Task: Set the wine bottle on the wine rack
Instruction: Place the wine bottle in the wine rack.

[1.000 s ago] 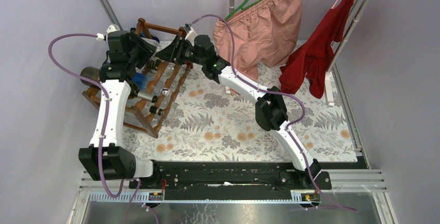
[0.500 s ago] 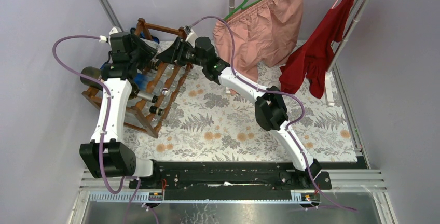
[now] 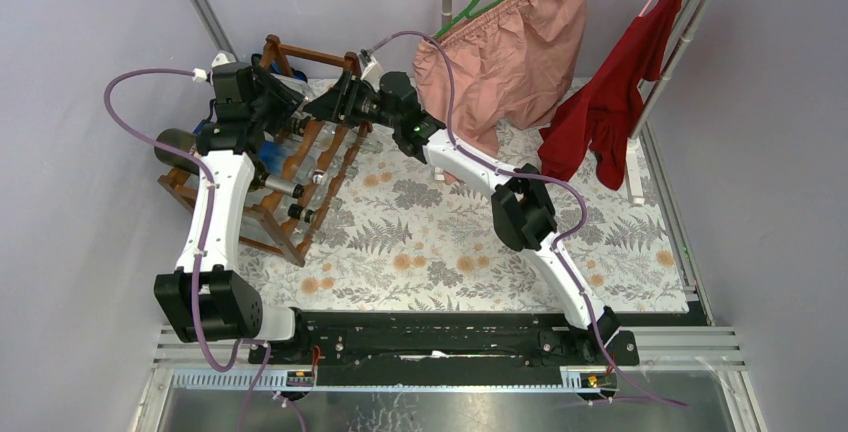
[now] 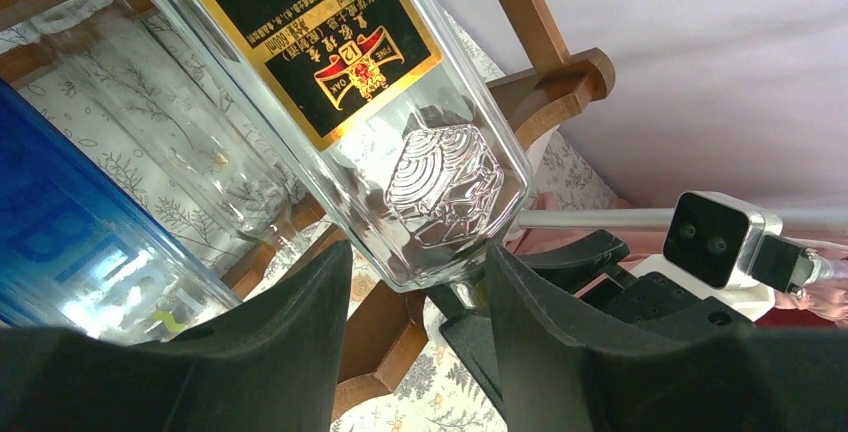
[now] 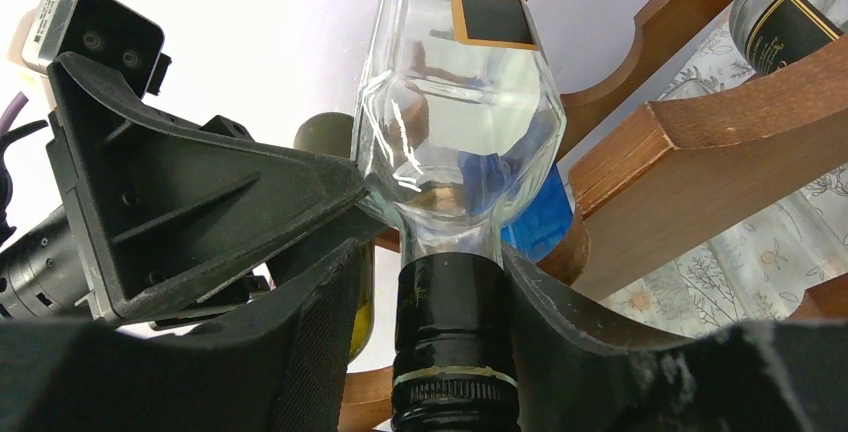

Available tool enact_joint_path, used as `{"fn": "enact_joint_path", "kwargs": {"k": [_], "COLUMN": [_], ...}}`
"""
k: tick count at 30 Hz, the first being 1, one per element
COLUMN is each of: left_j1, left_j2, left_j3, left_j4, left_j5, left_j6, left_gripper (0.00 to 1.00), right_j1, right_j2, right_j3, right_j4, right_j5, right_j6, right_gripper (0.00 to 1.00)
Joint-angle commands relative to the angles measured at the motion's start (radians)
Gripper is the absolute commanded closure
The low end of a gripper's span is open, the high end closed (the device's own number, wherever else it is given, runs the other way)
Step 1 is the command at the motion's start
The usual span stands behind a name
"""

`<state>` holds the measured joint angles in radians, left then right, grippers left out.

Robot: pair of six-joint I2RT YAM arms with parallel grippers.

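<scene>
Floral mat: one rack, two arms

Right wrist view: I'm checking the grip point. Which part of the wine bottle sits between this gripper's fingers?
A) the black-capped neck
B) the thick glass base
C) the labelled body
A: the black-capped neck of the wine bottle stands between the fingers of the right gripper, with the clear body beyond them.
</scene>
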<state>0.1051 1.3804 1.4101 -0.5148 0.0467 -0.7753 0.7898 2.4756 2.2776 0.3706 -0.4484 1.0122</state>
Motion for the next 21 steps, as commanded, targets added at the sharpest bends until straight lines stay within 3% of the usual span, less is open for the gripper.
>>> {"fn": "enact_joint_path", "kwargs": {"k": [1, 21], "left_j1": [0.028, 0.061], "left_j2": [0.012, 0.017], "left_j3": [-0.032, -0.049], "left_j4": [0.057, 0.058], "left_j5": [-0.034, -0.044], "left_j6": [0.005, 0.018], "left_gripper": [0.43, 0.44], "right_j1": [0.002, -0.008], "right_j2": [-0.092, -0.109], "right_j3": [-0.001, -0.023], "right_j4": [0.031, 0.019], "right_j5": [-0.057, -0.109], "right_j6": [-0.01, -0.018], "right_gripper": [0.44, 0.4]}}
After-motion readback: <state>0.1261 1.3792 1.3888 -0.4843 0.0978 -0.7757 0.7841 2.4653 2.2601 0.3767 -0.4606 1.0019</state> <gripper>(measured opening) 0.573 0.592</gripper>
